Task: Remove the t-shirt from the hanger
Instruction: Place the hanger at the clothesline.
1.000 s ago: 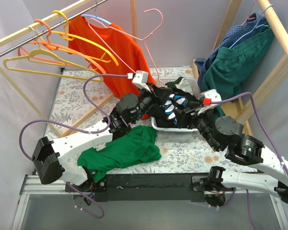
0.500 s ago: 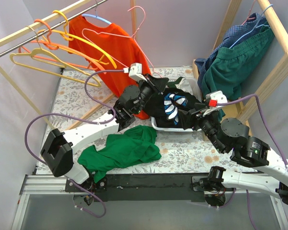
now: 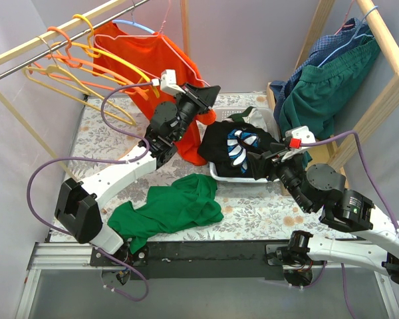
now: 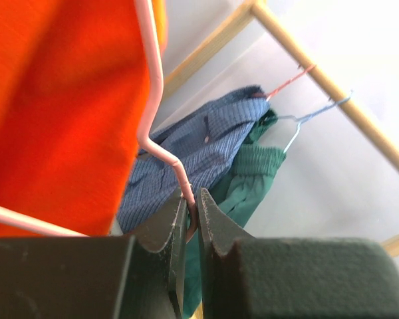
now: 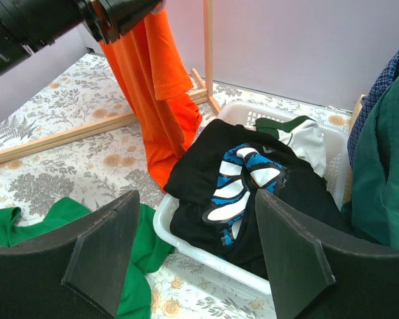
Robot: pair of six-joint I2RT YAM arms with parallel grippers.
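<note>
Since our left tool [image 4: 191, 199] is pinched on the pink hanger [image 4: 151, 100] beside the orange t-shirt [image 4: 53, 100] under the rail [image 3: 13, 69], we should hang the empty hanger on the rail. Our right tool [image 5: 196, 256] hangs spread apart.

A robotics lab rig dressed as a laundry corner: two robot arms [image 3: 120, 176] bolted to an aluminium frame [image 3: 32, 279], purple cables [image 3: 346, 131] trailing, and plain backdrop panels [image 3: 253, 46] (pale, unmarked) behind. Bare wooden rails [image 3: 389, 43] carry hangers [image 3: 58, 33] and clothes [image 3: 319, 93]. A floral cloth [image 3: 266, 209] covers the counter, which holds a white laundry basket [image 5: 186, 242].
</note>
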